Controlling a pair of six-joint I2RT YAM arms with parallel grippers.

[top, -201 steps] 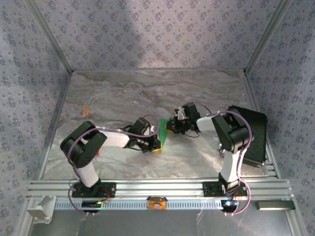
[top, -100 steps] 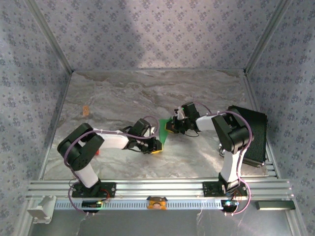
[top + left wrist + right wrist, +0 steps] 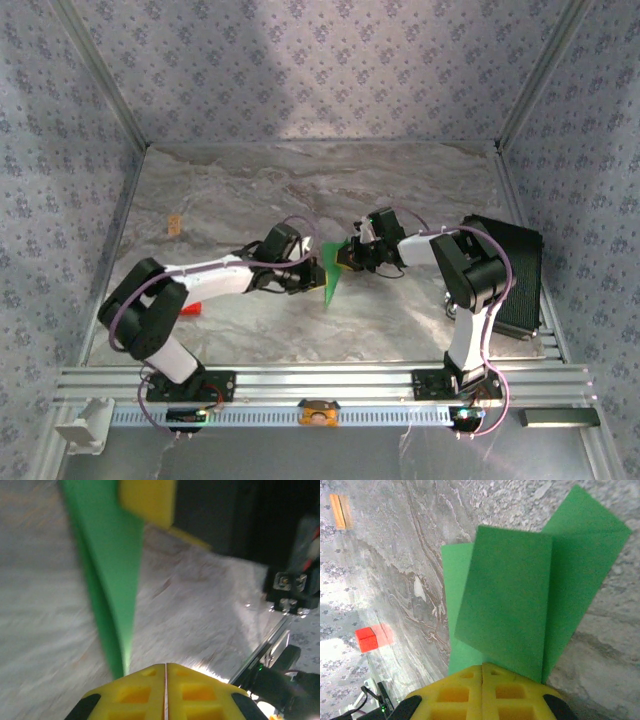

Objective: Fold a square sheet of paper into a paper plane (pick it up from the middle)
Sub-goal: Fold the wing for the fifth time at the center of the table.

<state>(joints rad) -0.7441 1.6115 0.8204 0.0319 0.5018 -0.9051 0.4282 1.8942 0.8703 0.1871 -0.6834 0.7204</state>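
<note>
A grey marbled table (image 3: 400,190) is seen. A small red block (image 3: 192,308) is laid on its left side, near the front. A small orange piece (image 3: 174,226) is laid further back. A black ribbed box (image 3: 515,275) is set at the right edge.

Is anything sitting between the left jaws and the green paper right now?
Nothing visible. The narrow end of the paper reaches up to the shut left gripper, over the table. The right gripper clamps its other end; the red block lies well off to the side.
</note>
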